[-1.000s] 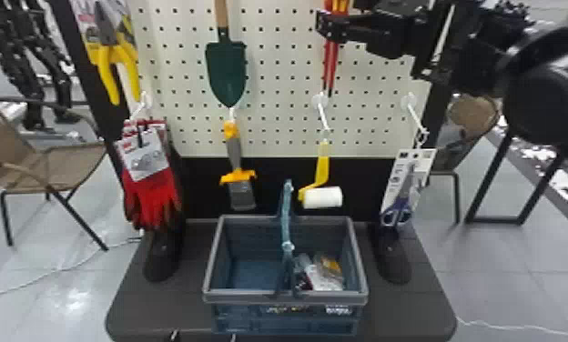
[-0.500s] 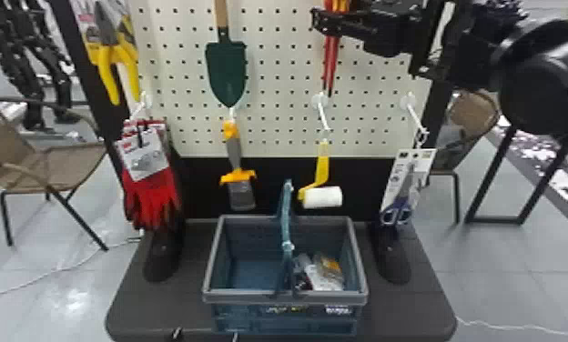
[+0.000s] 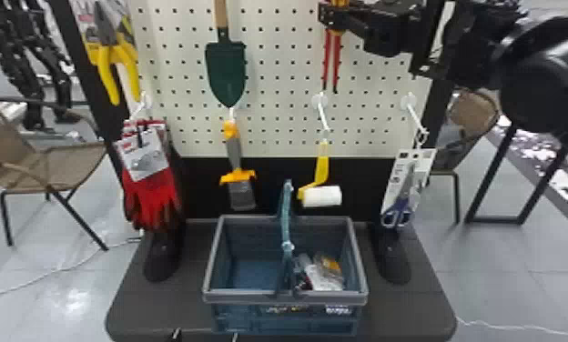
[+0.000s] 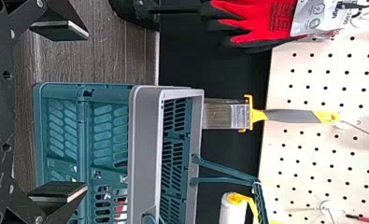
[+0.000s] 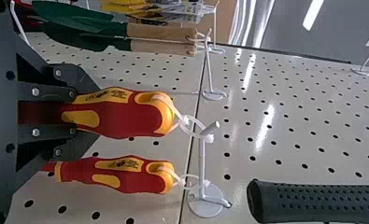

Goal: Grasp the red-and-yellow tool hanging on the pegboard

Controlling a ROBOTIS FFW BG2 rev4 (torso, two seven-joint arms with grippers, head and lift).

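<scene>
Two red-and-yellow screwdrivers hang side by side from a white hook (image 5: 202, 154) high on the pegboard (image 3: 278, 118). My right gripper (image 3: 337, 18) is at their top, and the red shafts (image 3: 331, 59) hang below it. In the right wrist view its fingers (image 5: 46, 92) press from both sides on the handle of the upper red-and-yellow tool (image 5: 121, 114); the second screwdriver (image 5: 117, 175) hangs free beside it. White ties still hold both handles to the hook. My left gripper (image 4: 79, 112) stands wide open in front of the blue basket (image 4: 145, 154), holding nothing.
On the pegboard hang a green trowel (image 3: 225, 68), yellow pliers (image 3: 112, 54), red gloves (image 3: 150, 191), a paintbrush (image 3: 237, 177), a paint roller (image 3: 320, 193) and packaged scissors (image 3: 403, 191). The basket (image 3: 215, 259) sits on the dark table (image 3: 410, 309). A black grip (image 5: 313, 201) hangs close to the hook.
My right gripper has shifted slightly at the top of the pegboard, staying at the screwdrivers. The screwdrivers have shifted too, their red shafts now apart.
</scene>
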